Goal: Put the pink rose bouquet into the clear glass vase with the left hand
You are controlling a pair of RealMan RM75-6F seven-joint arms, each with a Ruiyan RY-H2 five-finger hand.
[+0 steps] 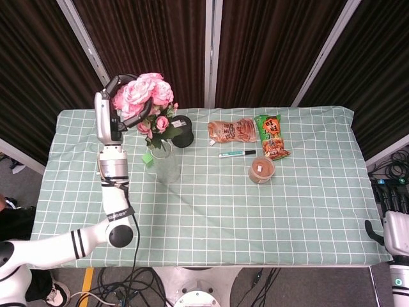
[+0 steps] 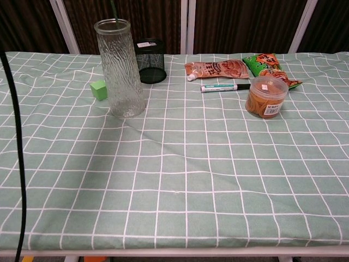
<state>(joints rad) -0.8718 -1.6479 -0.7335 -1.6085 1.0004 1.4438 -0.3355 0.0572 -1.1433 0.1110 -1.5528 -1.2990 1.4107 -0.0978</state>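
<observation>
1. Your right hand [image 1: 397, 231] shows only in part, at the near right table corner, off the cloth; its fingers are spread
2. The near half of the checked tablecloth [image 2: 180, 180] carries nothing but a crease; a dark cable [image 2: 18, 147] hangs across the chest view's left edge
3. The clear glass vase [image 2: 119, 68] stands upright in the left-centre, with a green block [image 2: 98, 89] just beside it
4. A thin green stem [image 2: 114, 9] enters the vase mouth from above
5. Your left hand [image 1: 131, 102] holds the pink rose bouquet [image 1: 146, 96] above the vase, fingers wrapped around the blooms
6. Right of centre, a lidded tub [image 2: 265, 96] holds an orange-brown filling
7. At the far edge lie a marker [image 2: 224, 87] and two snack packets [image 2: 217, 69]; a black mesh cup [image 2: 151, 60] stands behind the vase
</observation>
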